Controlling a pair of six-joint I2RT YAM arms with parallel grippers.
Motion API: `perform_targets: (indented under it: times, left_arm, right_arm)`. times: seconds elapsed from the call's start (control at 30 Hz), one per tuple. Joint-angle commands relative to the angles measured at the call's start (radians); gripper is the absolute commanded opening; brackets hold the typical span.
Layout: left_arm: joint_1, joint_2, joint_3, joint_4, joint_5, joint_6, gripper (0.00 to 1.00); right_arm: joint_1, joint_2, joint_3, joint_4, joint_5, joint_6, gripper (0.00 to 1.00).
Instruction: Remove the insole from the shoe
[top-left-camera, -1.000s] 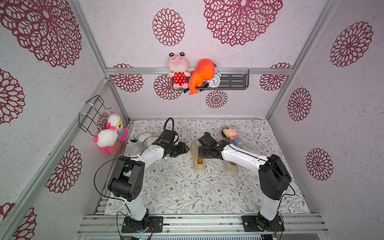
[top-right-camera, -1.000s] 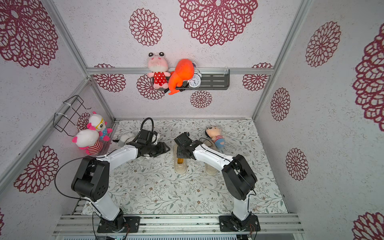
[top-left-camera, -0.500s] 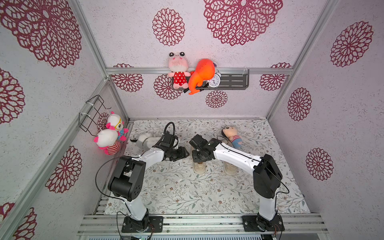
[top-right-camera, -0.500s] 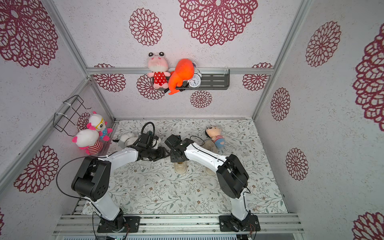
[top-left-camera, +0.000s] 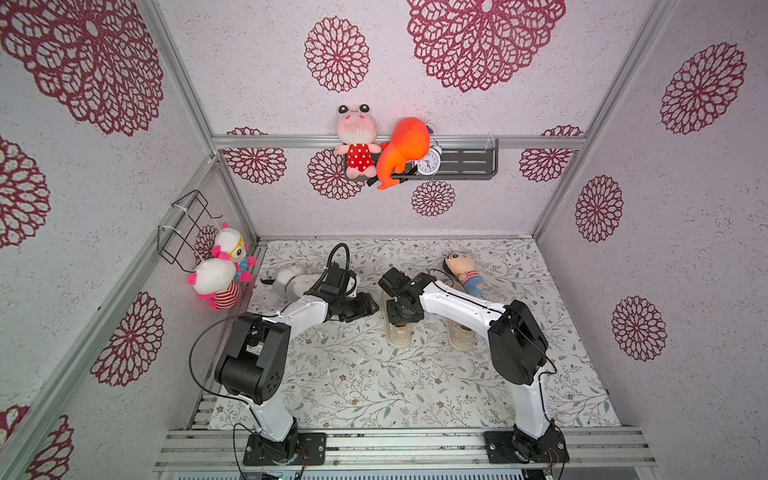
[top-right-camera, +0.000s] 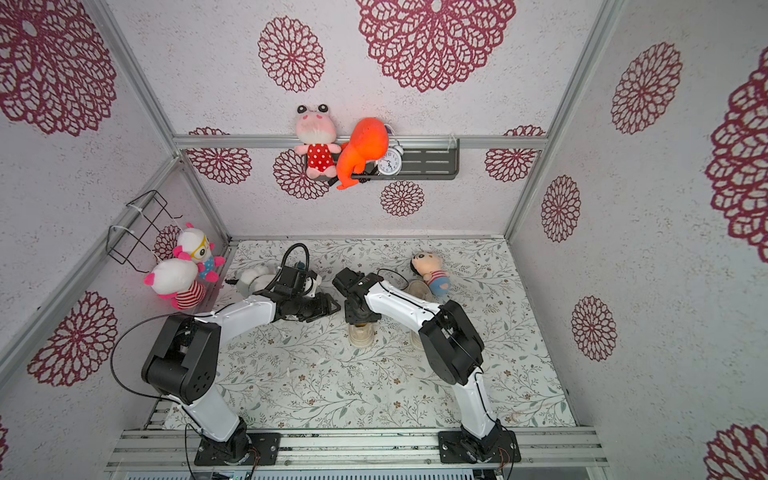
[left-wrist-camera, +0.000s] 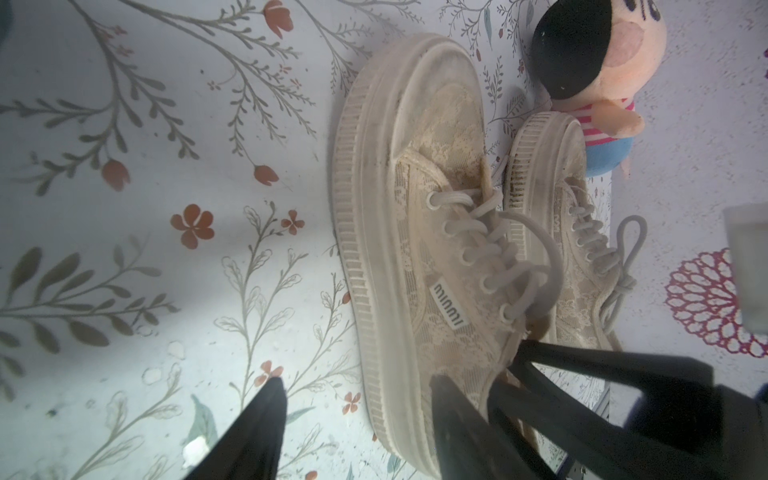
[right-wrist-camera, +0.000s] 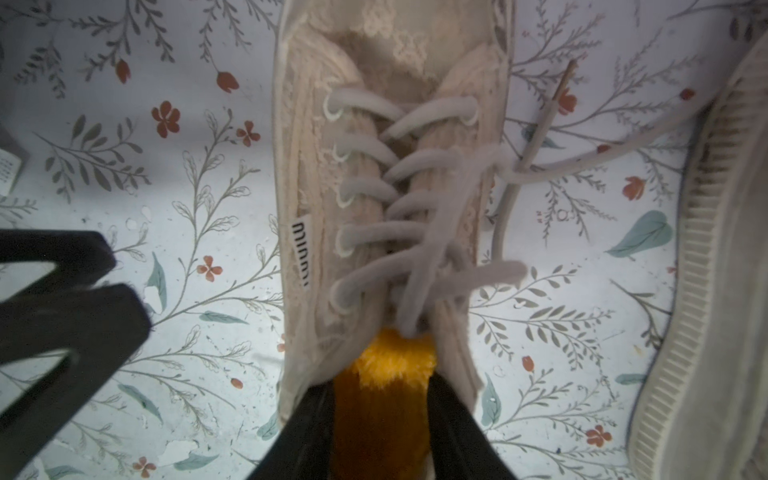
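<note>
Nearest us, the floral table (top-left-camera: 374, 395) spreads out in front of both arms. Just past that bare stretch we reach the cream lace sneaker (right-wrist-camera: 316, 174), flat on its sole, heel toward us, toe toward the back wall, laces tied.

And there's the orange fuzzy insole (right-wrist-camera: 395, 357). It sits inside the shoe and shows in the opening right behind the tongue. The right gripper (right-wrist-camera: 380, 388) points straight down into that opening. Its fingers (right-wrist-camera: 307, 428) stand partly apart, one at each side of the insole, and the orange pile fills the gap between them. Whether they pinch it or only flank it, we cannot tell.

On the sneaker's left, the left gripper (left-wrist-camera: 357, 386) sits low over the table, jaws well apart, nothing in them. In the right wrist view it is near the shoe's side but apart from it.

On the other side, a second matching sneaker (right-wrist-camera: 715, 291) lies alongside, with loose lace ends trailing between the pair.

Farther back, a boy doll in a striped shirt (top-left-camera: 462, 271) lies by the second sneaker's toe. A white plush (top-left-camera: 289, 279) lies behind the left arm.

Last, on the back wall, a dark shelf (top-left-camera: 469, 164) carries a pink frog plush (top-left-camera: 356, 137), an orange plush (top-left-camera: 405, 145) and an alarm clock (top-left-camera: 428, 160).
</note>
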Motion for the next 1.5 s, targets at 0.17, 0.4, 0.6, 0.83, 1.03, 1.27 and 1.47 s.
perform_targets:
  times: [0.17, 0.4, 0.6, 0.83, 1.03, 1.27, 1.47]
  left_arm:
    - [0.005, 0.018, 0.001, 0.032, 0.008, -0.006, 0.59]
    - [0.005, 0.026, 0.001, 0.04, 0.008, -0.012, 0.59]
    - [0.006, 0.024, 0.001, 0.042, 0.003, -0.015, 0.6]
    - [0.006, 0.007, -0.015, 0.057, 0.004, -0.013, 0.6]
    - [-0.005, -0.086, -0.114, 0.152, -0.031, 0.042, 0.61]
    - [-0.062, -0.213, -0.273, 0.32, -0.046, 0.165, 0.67]
    - [-0.169, -0.257, -0.4, 0.494, 0.0, 0.299, 0.79]
  right_arm:
    - [-0.02, 0.056, 0.016, -0.032, -0.052, -0.035, 0.52]
    - [-0.025, 0.147, 0.029, -0.035, -0.038, -0.041, 0.55]
    - [-0.026, 0.227, 0.054, -0.046, -0.014, -0.049, 0.49]
    - [-0.044, 0.195, -0.003, 0.046, -0.074, -0.016, 0.12]
    - [-0.055, 0.054, -0.054, 0.133, -0.112, 0.042, 0.0]
    - [-0.064, -0.085, -0.086, 0.212, -0.16, 0.152, 0.0]
    - [-0.078, -0.159, -0.142, 0.29, -0.195, 0.273, 0.0]
